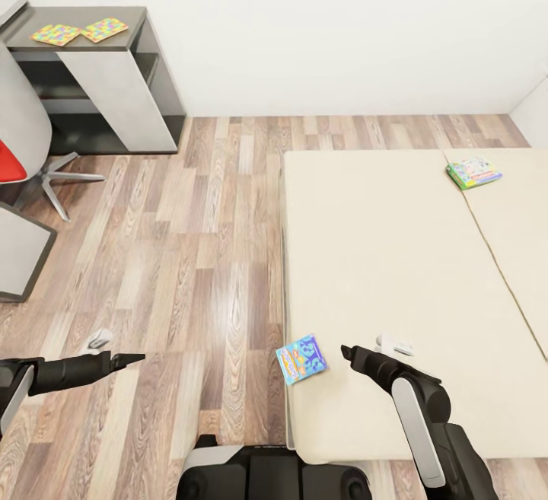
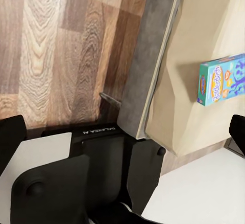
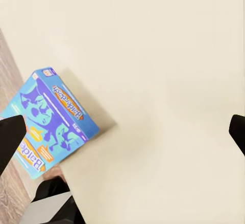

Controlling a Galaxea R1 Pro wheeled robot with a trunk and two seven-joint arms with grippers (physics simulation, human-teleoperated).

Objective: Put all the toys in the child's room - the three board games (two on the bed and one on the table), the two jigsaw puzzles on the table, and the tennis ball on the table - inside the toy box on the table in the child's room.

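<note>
Where wood floor (image 1: 190,256) meets bed (image 1: 396,272) | blue game (image 1: 301,358) overhangs, seemingly.

Table (image 1: 114,20): cut off at the head view's left edge.
Bed (image 1: 396,272): runs past the right edge.
Far board game (image 1: 473,173): print too small to read.
Right gripper fingertips (image 3: 10,137): clipped by wrist view's sides.
</note>
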